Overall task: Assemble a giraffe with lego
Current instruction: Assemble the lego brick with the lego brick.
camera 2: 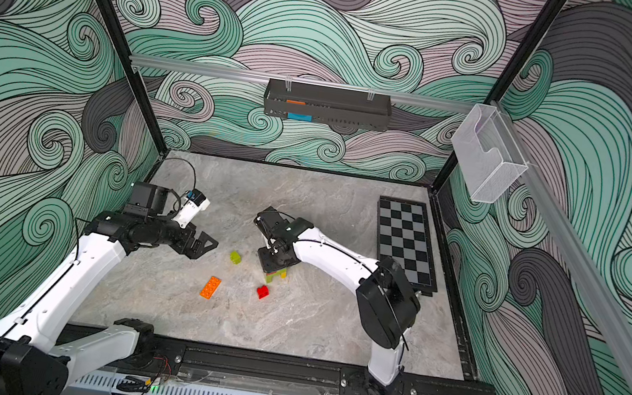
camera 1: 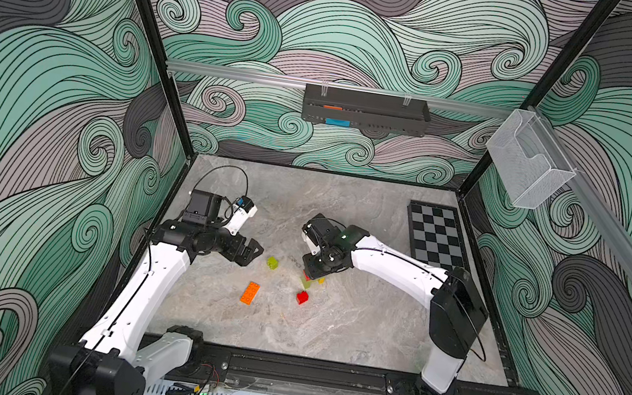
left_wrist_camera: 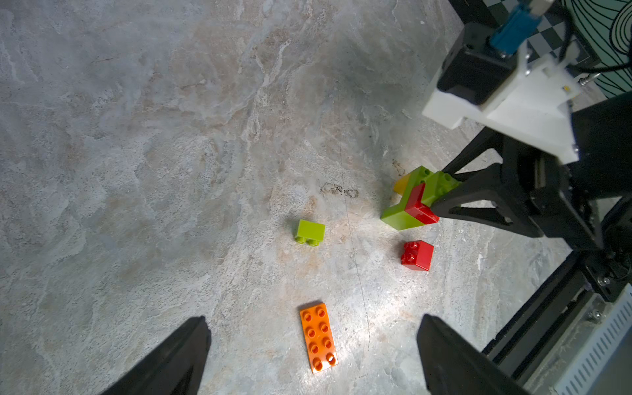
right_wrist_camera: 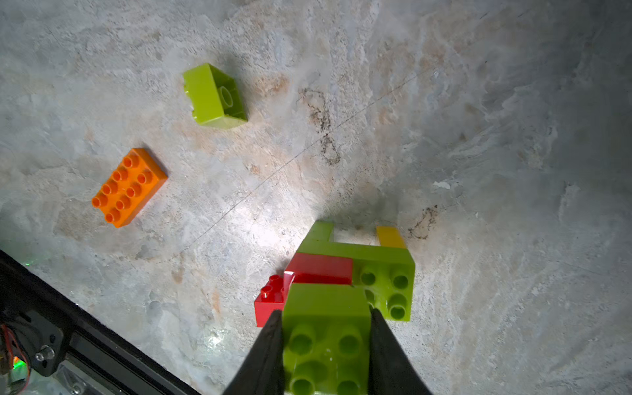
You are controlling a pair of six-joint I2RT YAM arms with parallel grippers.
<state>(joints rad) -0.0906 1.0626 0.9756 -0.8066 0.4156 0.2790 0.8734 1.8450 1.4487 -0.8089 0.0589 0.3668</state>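
The part-built giraffe (camera 1: 306, 281) stands mid-table: a lime leg (right_wrist_camera: 319, 231) and a yellow leg (right_wrist_camera: 390, 236) under a lime body brick (right_wrist_camera: 386, 273), with a red brick (right_wrist_camera: 318, 268) stacked on it. My right gripper (right_wrist_camera: 325, 314) is shut on a lime brick (right_wrist_camera: 326, 328) that is just above that red brick. Loose lego lies around: a lime brick (left_wrist_camera: 309, 232) on its side, a long orange brick (left_wrist_camera: 318, 337) studs up, and a red brick (left_wrist_camera: 417, 255). My left gripper (left_wrist_camera: 314, 319) hangs open above the orange brick, holding nothing.
A chequered board (camera 1: 437, 236) lies at the back right of the table. A black tray (camera 1: 364, 109) hangs on the back wall and a wire basket (camera 1: 529, 161) on the right wall. A black rail (camera 1: 303, 369) runs along the table's front edge.
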